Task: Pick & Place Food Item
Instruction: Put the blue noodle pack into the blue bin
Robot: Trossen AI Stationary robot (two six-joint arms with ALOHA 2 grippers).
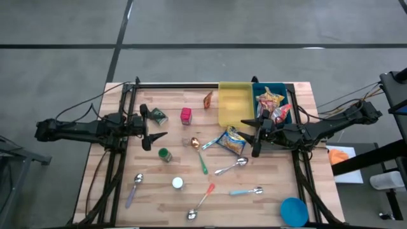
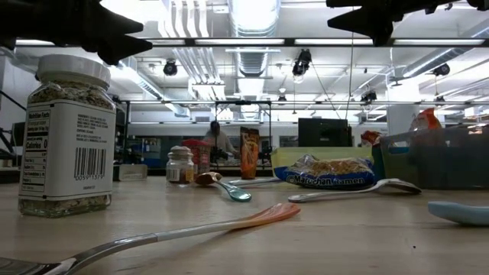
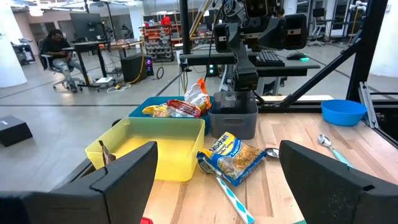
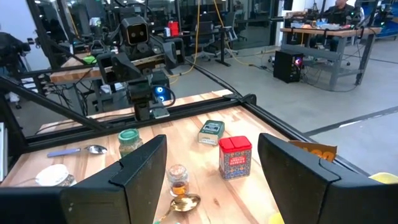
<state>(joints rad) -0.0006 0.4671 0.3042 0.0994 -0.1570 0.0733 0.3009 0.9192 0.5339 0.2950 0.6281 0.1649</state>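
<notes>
Both grippers, left gripper (image 1: 154, 137) and right gripper (image 1: 251, 136), hover with fingers spread and empty above the counter (image 1: 273, 181), probably because the ramen packet (image 1: 233, 141) is not yet picked.

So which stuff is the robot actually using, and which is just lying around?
For the job, probably: ramen packet, yellow bin, blue bin of snacks, right pincer.
Just lying about: spoons, blue bowl, red tin, green-lidded jar.
</notes>
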